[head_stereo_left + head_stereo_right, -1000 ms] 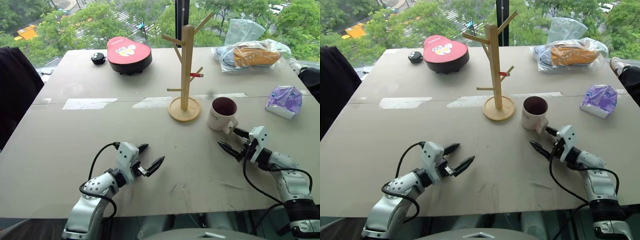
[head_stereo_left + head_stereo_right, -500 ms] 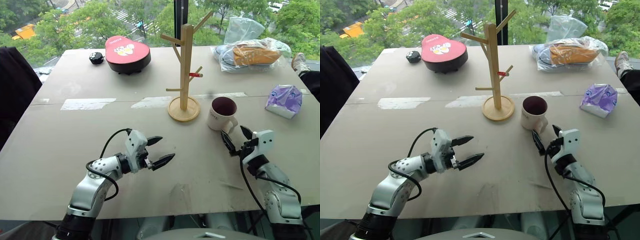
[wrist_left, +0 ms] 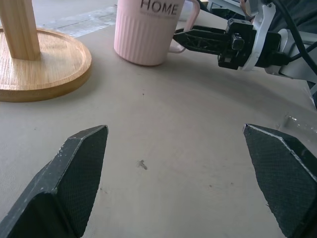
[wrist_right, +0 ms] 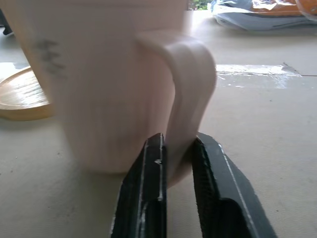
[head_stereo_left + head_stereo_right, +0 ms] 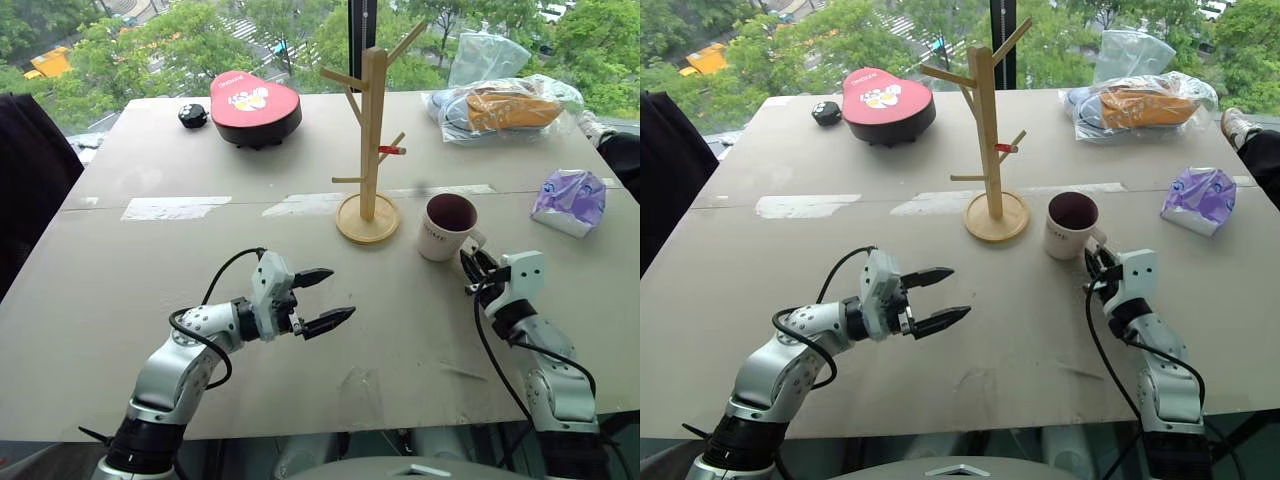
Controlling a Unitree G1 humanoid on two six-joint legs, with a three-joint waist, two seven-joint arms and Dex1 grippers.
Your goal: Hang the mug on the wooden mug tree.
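Since a second ago both arms have shifted: the left end effector (image 5: 324,297) has risen and swung toward the middle of the counter (image 5: 130,290), and the right end effector (image 5: 472,268) has gone from wide open beside the mug to clamped on its handle.

Going left to right, a red heart-shaped box (image 5: 258,106) sits at about 11 o'clock on the counter, with a small black round object (image 5: 193,116) just beside it. The left end effector hovers above the counter at about 7 o'clock, its two black fingers spread wide and holding nothing. The wooden mug tree (image 5: 371,150) stands upright on its round base near 12 o'clock, one peg tipped red. The mug (image 5: 445,227), pink with a dark maroon inside, stands upright on the counter just beside the tree's base, at about 4 o'clock from it, its handle (image 4: 187,94) turned toward the right end effector. That end effector's fingers (image 4: 146,198) pinch the lower part of the handle. At about 1 o'clock lie clear plastic bags (image 5: 500,100), and at 3 o'clock a purple packet (image 5: 570,200).
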